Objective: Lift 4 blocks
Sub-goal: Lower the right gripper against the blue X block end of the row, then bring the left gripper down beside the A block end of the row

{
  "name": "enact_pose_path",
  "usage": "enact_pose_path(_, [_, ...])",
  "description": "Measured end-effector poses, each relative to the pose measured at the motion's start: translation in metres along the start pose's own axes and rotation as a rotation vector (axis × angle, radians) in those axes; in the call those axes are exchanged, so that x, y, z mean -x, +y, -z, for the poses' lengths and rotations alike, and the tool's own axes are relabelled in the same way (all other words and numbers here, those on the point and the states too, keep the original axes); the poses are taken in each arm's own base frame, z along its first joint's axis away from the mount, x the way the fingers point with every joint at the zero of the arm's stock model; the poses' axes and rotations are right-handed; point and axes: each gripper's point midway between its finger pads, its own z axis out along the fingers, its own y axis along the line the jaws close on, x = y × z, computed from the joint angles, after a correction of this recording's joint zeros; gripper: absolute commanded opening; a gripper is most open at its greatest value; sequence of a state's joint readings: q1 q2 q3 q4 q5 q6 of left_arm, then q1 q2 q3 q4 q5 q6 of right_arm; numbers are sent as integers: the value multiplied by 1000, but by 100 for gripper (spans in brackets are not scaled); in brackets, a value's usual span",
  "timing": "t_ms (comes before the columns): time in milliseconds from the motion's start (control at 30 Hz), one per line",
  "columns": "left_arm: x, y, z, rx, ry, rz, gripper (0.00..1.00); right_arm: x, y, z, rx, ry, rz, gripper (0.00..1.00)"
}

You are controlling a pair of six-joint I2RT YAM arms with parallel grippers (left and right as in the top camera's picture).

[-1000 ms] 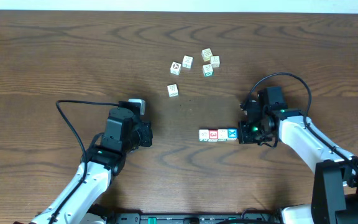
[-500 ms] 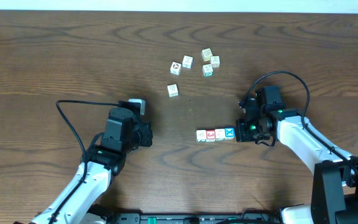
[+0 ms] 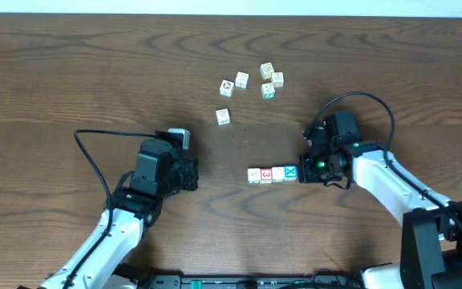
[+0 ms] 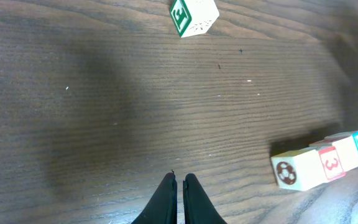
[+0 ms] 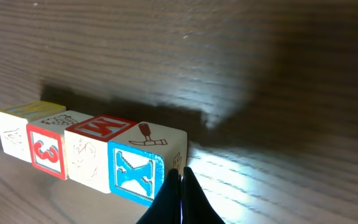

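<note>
Four blocks lie side by side in a row on the table: a white-faced one, a red-faced one, another white one and a blue-faced one. My right gripper is shut, and its tips rest against the outer side of the blue X block; the red 3 block lies further along the row. My left gripper is shut on nothing and stands well left of the row. The row's near end shows at the right of the left wrist view, away from the left gripper.
Several loose pale cubes lie at the back of the table, around one with a teal mark. One sits alone nearer the left arm and shows a green letter. A black cable loops behind the left arm.
The right gripper has slid left and the row of four blocks has shifted left with it. The left arm has barely moved.
</note>
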State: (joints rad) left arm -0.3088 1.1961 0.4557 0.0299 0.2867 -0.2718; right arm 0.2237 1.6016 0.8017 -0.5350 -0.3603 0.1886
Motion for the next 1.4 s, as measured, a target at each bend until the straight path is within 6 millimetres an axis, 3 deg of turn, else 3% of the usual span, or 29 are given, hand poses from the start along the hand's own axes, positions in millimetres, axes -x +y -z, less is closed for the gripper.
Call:
enact_pose_path(467, [-6, 2, 0, 5, 24, 23, 7, -5, 9, -3, 6, 17, -36, 1])
enact_pose_path(700, [-6, 2, 0, 5, 24, 23, 7, -5, -6, -2, -80, 10, -48, 1])
enact_pose_path(1033, [-6, 2, 0, 5, 24, 23, 8, 22, -9, -1, -104, -103, -16, 1])
enact_pose_path(1400, [-6, 2, 0, 5, 24, 23, 7, 35, 5, 0, -37, -149, 16, 1])
